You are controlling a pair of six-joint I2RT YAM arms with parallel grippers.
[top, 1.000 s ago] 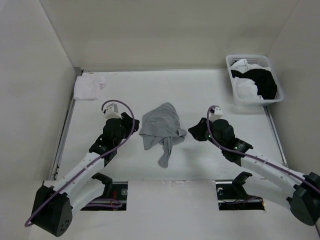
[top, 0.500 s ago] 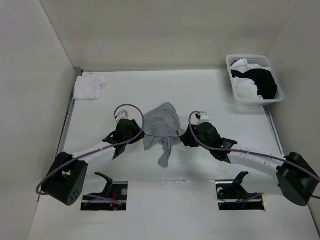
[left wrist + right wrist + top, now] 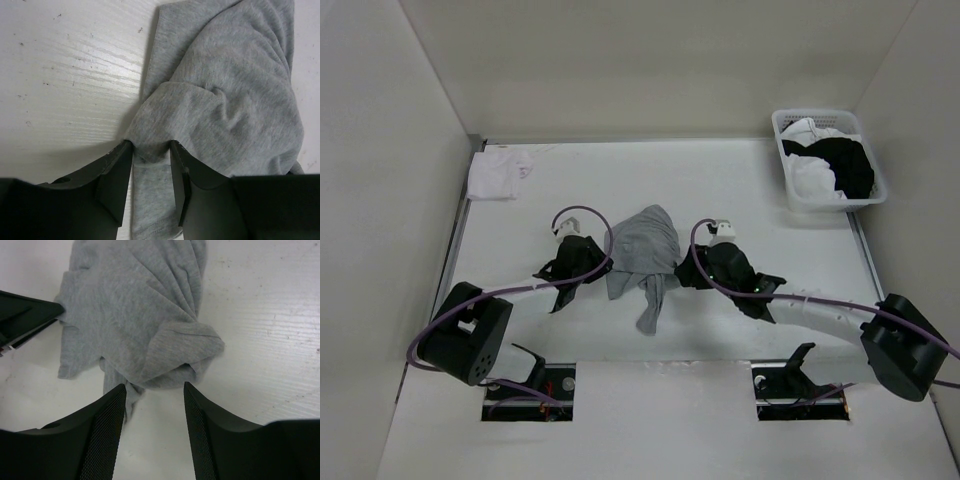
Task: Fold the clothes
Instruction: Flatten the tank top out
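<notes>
The heather-gray T-shirt lies crumpled in a heap around the middle of the desk, with a narrow twisted strip trailing toward the near edge. The left hand sits low at the heap's left side. Its fingers stand on either side of a bunched fold that fills the gap and touches both; whether they squeeze it or only flank it cannot be told. The right hand sits low at the heap's right side with its fingers spread. A rolled edge of the shirt lies just at their tips, gripped by neither. A small white cloth lies in the far left corner. A white basket holding black and white garments stands at the far right corner.
</notes>
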